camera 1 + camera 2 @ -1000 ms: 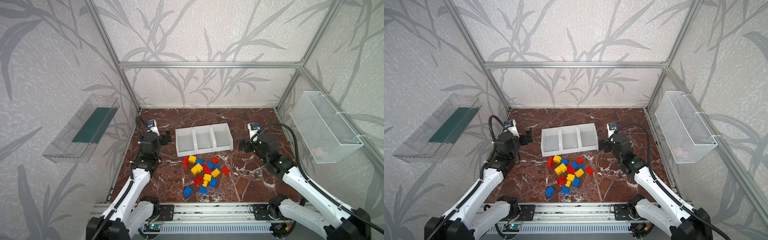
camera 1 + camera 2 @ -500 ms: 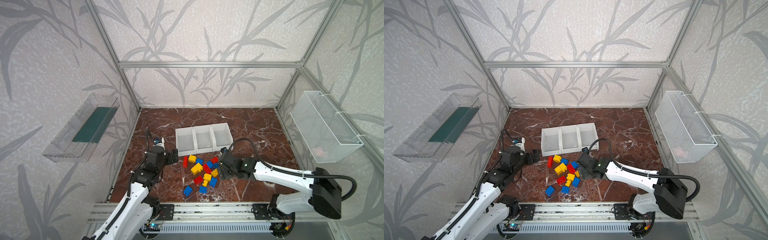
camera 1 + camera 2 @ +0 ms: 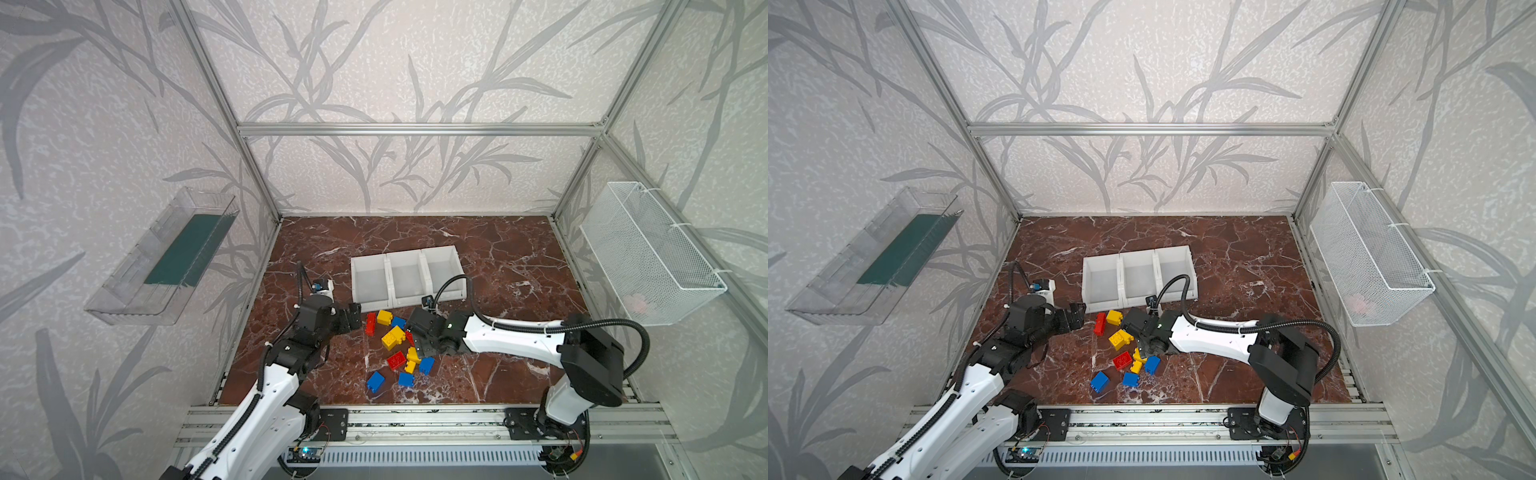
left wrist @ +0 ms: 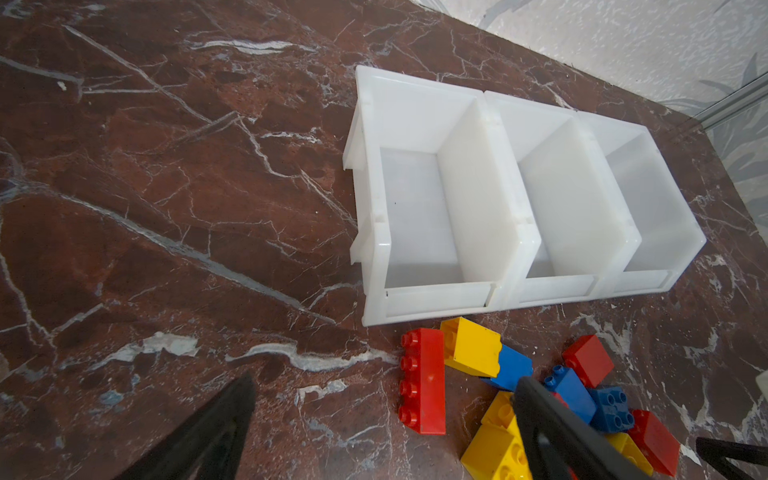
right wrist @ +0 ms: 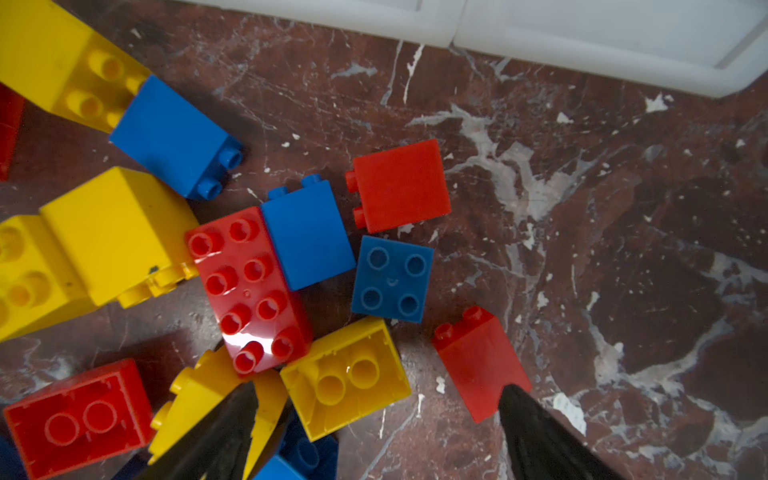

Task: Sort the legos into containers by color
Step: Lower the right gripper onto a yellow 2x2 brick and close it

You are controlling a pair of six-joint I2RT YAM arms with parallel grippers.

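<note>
Several red, yellow and blue legos lie in a loose pile on the marble floor, just in front of three empty white containers. My left gripper hangs open at the pile's left edge, with a long red lego just beyond its fingers. Over the pile's right side, my right gripper is open. Its fingers stand on either side of a yellow lego lying studs down. A small red lego lies by one fingertip.
A clear wall tray hangs on the left wall and a white wire basket on the right wall. Aluminium frame rails run along the front edge. Bare marble floor surrounds the containers and the pile.
Both arms have come from beside the containers down to the lego pile, the right arm swinging far left over it. Nothing has been picked up.
</note>
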